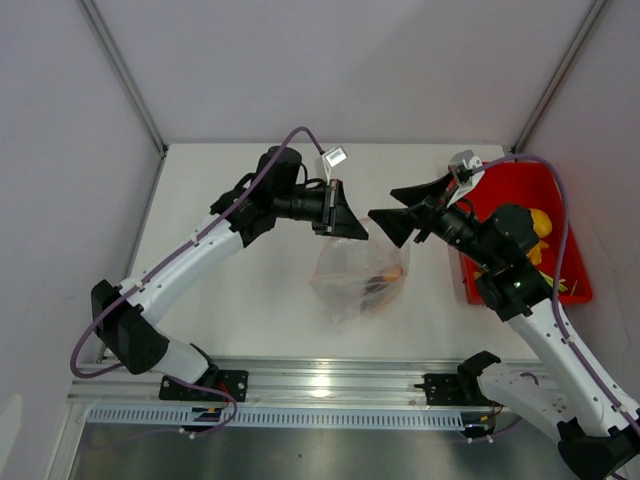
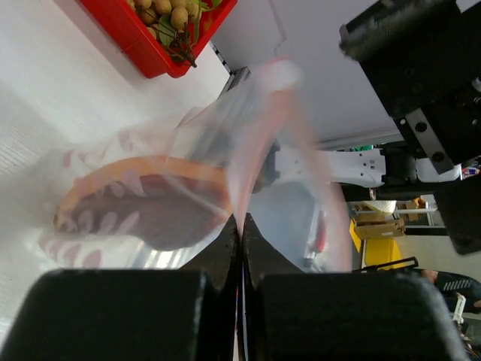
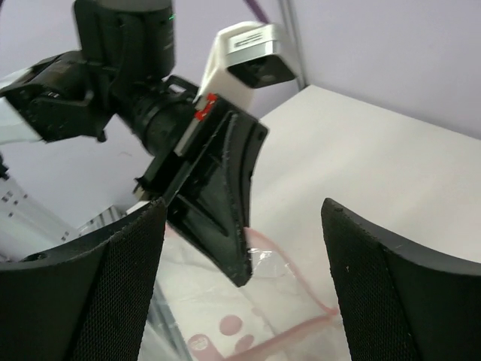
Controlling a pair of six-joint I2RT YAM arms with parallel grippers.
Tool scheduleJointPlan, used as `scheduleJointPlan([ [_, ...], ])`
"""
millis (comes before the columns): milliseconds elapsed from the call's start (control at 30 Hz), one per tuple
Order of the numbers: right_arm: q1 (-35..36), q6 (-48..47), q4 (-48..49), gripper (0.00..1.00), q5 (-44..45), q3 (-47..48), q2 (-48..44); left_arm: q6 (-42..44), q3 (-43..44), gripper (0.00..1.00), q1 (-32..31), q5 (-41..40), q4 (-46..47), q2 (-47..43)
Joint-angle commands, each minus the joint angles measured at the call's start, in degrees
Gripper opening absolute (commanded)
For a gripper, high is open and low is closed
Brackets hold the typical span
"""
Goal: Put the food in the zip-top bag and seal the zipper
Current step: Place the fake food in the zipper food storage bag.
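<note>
Clear zip-top bag point(image 1: 352, 285): in the middle of the top view, between the two arms. Its upper edge is lifted, and its lower part hangs above the white table point(image 1: 250, 290).
Left gripper point(image 1: 341, 218): clenched on the upper edge of the bag. In the left wrist view the two fingers press together with the film pinched between them.
Right gripper point(image 1: 384, 204): released, with the jaws wide apart and holding nothing. It is just right of the bag mouth and faces the left gripper.
Zipper point(image 2: 259, 143): the pinkish strip along the held edge. It is blurred, but the mouth looks open, not sealed.
Already in the bag: an orange slice point(image 2: 120, 167) and a dark red piece point(image 2: 165, 218), seen through the film at left centre of the left wrist view.
Red tray point(image 1: 510, 185): at the right edge of the top view, well apart from the bag.
Not yet in the bag: the bunch of tan-yellow balls point(image 2: 169, 13) on green leaves, and a yellow piece point(image 1: 541, 222), probably the lemon. Both lie in the tray. The leek I cannot find.
Progress: I judge it about the middle. Part of the food is bagged, the rest must go in, and then the zipper must be closed.
</note>
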Motion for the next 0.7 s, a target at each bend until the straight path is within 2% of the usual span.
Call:
scheduleJointPlan([
  [0,-0.3,-2.0,-4.6,0.85,6.5,6.3,0.4,-1.1,2.7,0.01,0.5,0.8,1.2,-3.5],
  [167,-0.2,-2.3,-14.1,0.86,10.1,11.7,0.2,-1.1,3.3,0.01,0.5,0.4,0.9,-4.0],
  [267,-0.3,-2.4,-21.1,0.87,17.9,15.5,-0.3,-0.6,4.0,0.01,0.6,0.0,0.1,-4.0],
  [333,-0.6,-1.3,-26.1,0.95,27.0,17.9,-0.1,-0.1,4.9,0.00,0.6,-1.2,-0.7,-4.0],
  [433,-2.8,-1.3,-30.2,0.95,32.3,19.7,0.9,1.8,6.5,0.01,0.6,-3.7,-3.4,-4.1],
  [667,-12.8,3.9,-33.1,0.95,30.7,18.3,5.4,8.1,10.5,0.01,0.6,-11.6,-11.0,-5.7],
])
